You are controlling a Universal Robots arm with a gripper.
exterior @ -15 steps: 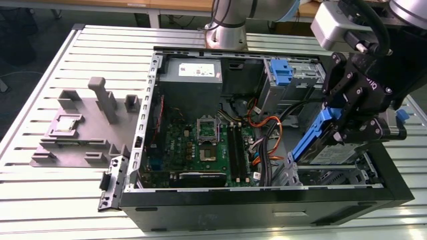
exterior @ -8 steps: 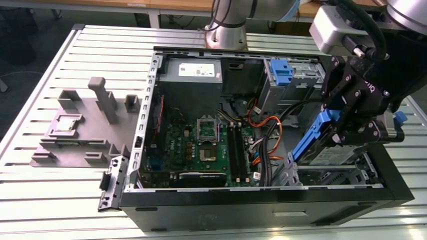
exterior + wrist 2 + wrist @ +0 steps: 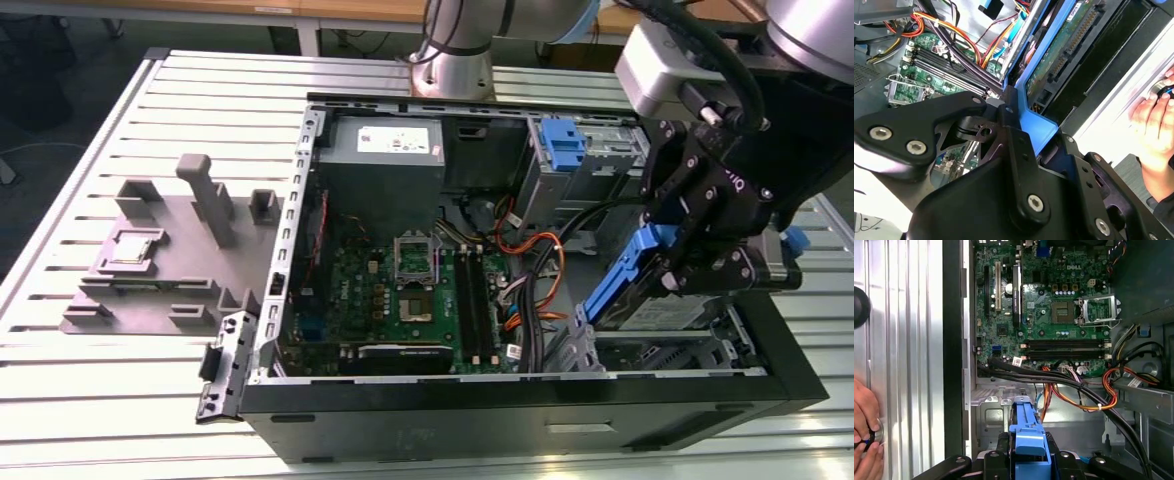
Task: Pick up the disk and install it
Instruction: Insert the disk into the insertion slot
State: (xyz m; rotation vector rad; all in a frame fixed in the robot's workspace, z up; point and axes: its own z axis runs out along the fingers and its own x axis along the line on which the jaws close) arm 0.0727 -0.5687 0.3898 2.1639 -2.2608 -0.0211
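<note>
Item: disk [image 3: 657, 312], held on edge over the drive bay [image 3: 667, 350] at the case's [image 3: 507, 415] front corner, exterior view's right. Gripper [image 3: 701, 262] clamped on its blue rails [image 3: 1026, 432]. Handling, judged: rigid, fairly heavy, shock-sensitive; grip rails, not circuit board [image 3: 1061, 42].

A robotics lab bench: slotted aluminium table [image 3: 107, 395], opened computer case [image 3: 534, 420], grey fixture block [image 3: 160, 270].

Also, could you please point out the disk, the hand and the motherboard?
disk [image 3: 654, 312], exterior view, on its silver label face.
hand [image 3: 1027, 441], first wrist view, on the person's fingers, at the lower left edge.
motherboard [image 3: 390, 300], exterior view, middle of the green board.
</note>
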